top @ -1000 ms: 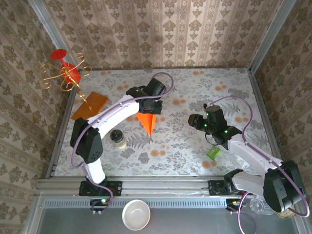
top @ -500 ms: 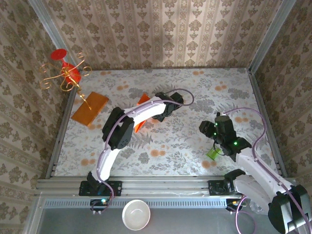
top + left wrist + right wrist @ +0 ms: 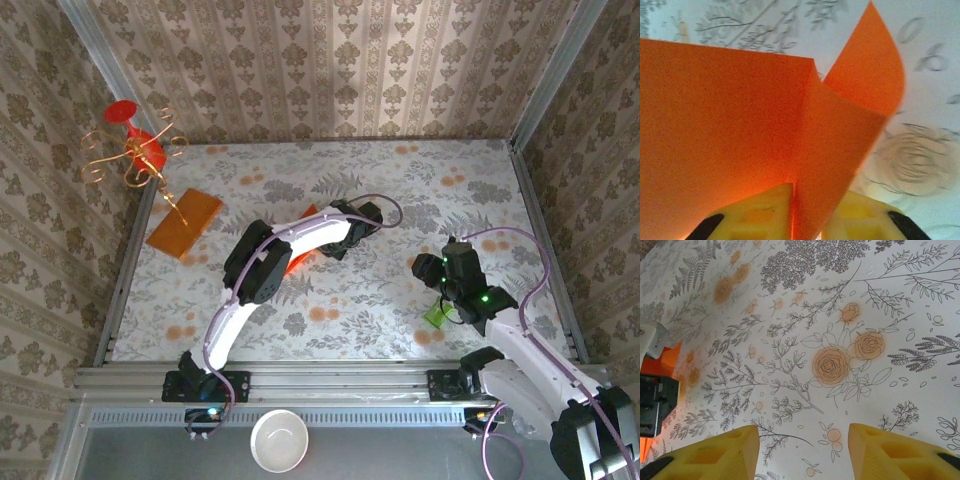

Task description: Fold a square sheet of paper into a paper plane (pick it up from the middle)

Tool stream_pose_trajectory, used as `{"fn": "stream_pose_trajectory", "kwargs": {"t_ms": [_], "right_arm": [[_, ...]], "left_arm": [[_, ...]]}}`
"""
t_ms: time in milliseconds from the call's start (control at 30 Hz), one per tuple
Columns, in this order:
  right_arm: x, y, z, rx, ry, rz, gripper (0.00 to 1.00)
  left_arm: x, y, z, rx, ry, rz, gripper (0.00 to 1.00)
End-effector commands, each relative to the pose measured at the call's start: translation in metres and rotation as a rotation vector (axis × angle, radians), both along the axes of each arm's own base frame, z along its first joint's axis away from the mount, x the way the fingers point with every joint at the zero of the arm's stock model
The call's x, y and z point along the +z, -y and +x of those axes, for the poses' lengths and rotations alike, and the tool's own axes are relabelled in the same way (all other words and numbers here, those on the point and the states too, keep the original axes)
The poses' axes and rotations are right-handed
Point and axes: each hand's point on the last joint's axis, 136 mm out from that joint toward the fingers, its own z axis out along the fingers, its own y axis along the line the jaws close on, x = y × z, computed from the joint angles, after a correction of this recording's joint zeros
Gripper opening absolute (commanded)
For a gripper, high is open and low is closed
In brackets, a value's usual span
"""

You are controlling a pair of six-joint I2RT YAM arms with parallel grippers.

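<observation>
Item: red-orange paper sheet (image 3: 715, 125), creased, one flap curled upright; lying just left of the table's centre, largely covered by the left forearm in the top view

Left gripper (image 3: 812, 196): yellow fingers drawn close on a fold of the sheet, paper running down between them; judged a pinch, possibly slackening

Right gripper (image 3: 802, 440): fingers apart, nothing between them, hovering over bare floral tablecloth (image 3: 850, 315) toward the near right corner

Change over the last second: sheet formerly hanging as a pointed dart beneath the raised left gripper near the centre; now brought low against the cloth, left arm stretched out flat, gripper at the centre. Right arm drawn back toward the near edge

Meaning for the task, as judged: a laying-down or pressing step; creases made, wings not seen spread, plane probably unfinished

Also on the table: amber-orange flat sheet (image 3: 185, 222) by the left edge; red-and-gold wire stand (image 3: 135, 150) at the far left corner; small green item (image 3: 437, 314) near the right arm

Brands, labels, writing: none legible
</observation>
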Motion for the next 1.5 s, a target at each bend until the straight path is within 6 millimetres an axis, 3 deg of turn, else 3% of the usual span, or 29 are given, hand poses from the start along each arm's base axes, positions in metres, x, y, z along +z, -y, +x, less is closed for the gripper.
{"fn": "stream_pose_trajectory", "kwargs": {"t_ms": [0, 200, 467, 533, 667, 833, 1033, 1300, 1467], "right_arm": [[-0.009, 0.007, -0.003, -0.038, -0.027, -0.013, 0.52], [-0.008, 0.006, -0.001, -0.035, -0.022, -0.009, 0.53], [-0.006, 0.005, 0.002, -0.036, -0.022, 0.000, 0.56], [-0.006, 0.002, 0.003, -0.031, -0.016, 0.012, 0.56], [-0.005, -0.006, 0.006, -0.008, -0.009, 0.047, 0.58], [-0.010, -0.021, 0.011, 0.037, -0.033, 0.108, 0.59], [-0.017, -0.031, 0.017, 0.047, -0.065, 0.149, 0.59], [-0.019, -0.047, 0.025, 0.086, -0.093, 0.200, 0.58], [-0.020, -0.067, 0.027, 0.116, -0.122, 0.260, 0.57]], "left_arm": [[0.005, 0.013, -0.012, 0.029, -0.020, -0.080, 0.25], [0.034, 0.032, -0.030, 0.013, -0.072, -0.252, 0.39], [0.084, 0.087, -0.082, -0.024, -0.235, -0.698, 0.52], [0.099, 0.089, -0.084, -0.018, -0.240, -0.780, 0.53], [0.114, 0.073, -0.078, 0.047, -0.247, -0.946, 0.55], [0.091, 0.041, -0.074, 0.140, -0.289, -1.038, 0.55], [0.064, 0.024, -0.081, 0.195, -0.315, -1.013, 0.55], [0.039, 0.009, -0.051, 0.262, -0.291, -0.999, 0.54], [0.021, 0.000, -0.044, 0.310, -0.290, -0.958, 0.50]]}}
